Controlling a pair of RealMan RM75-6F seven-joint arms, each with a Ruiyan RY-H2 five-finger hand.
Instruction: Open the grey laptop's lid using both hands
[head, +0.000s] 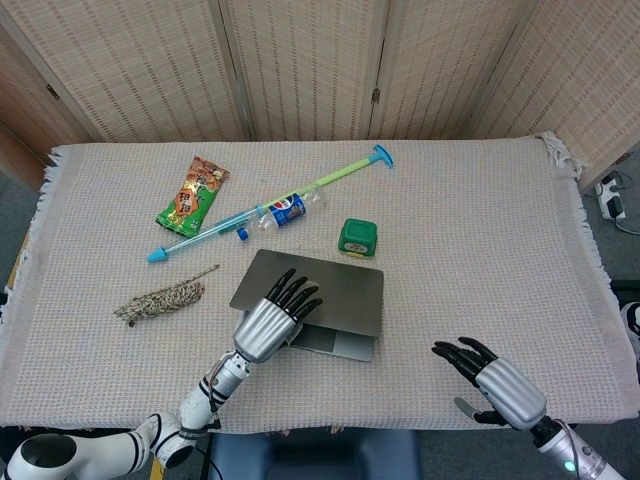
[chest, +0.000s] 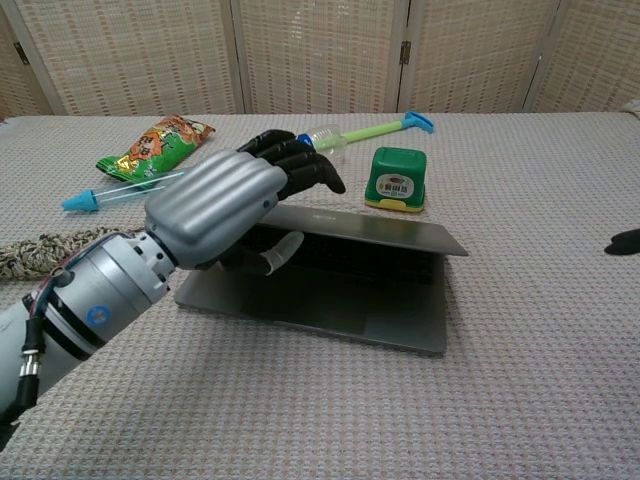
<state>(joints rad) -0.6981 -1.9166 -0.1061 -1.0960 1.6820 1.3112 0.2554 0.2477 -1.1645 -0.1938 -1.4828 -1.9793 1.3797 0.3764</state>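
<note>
The grey laptop (head: 345, 297) lies near the table's front middle, turned a little, its lid raised part way over the base (chest: 330, 312). My left hand (head: 267, 323) grips the lid's front left edge, fingers on top and thumb underneath, as the chest view shows (chest: 214, 206). My right hand (head: 494, 384) hovers low over the cloth, well to the right of the laptop and apart from it, fingers spread and holding nothing. In the chest view only the dark fingertips (chest: 626, 241) of the right hand show at the right edge.
A green box (head: 358, 238) stands just behind the laptop. Further back left lie a plastic bottle (head: 285, 211), a long blue-green pump tube (head: 340, 174) and a snack bag (head: 193, 193). A rope bundle (head: 160, 298) lies left of the laptop. A folding screen stands behind the table.
</note>
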